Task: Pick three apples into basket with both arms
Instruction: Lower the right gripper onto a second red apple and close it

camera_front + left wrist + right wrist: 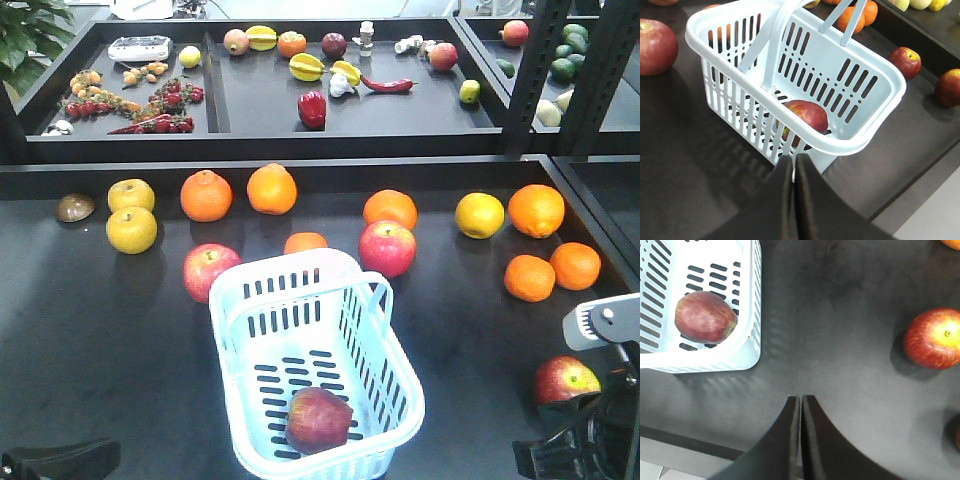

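The pale blue basket (232,300) stands at the table's front centre, its handle lying back. One red apple (318,420) lies inside it, and it also shows in both wrist views (807,117) (705,316). Four more apples rest on the table: left of the basket (210,271), behind it (387,248), and two at the front right (565,380). My left gripper (794,157) is shut and empty, its tips close to the basket's near corner. My right gripper (801,397) is also shut and empty, over bare table between the basket (756,300) and the front-right apples (932,338).
Oranges (206,195) (536,210) and yellow fruits (131,229) (479,215) are scattered over the back of the table. A raised rear shelf (260,140) holds mixed produce. A black post (530,70) rises at the right. The table's front edge (685,440) is close.
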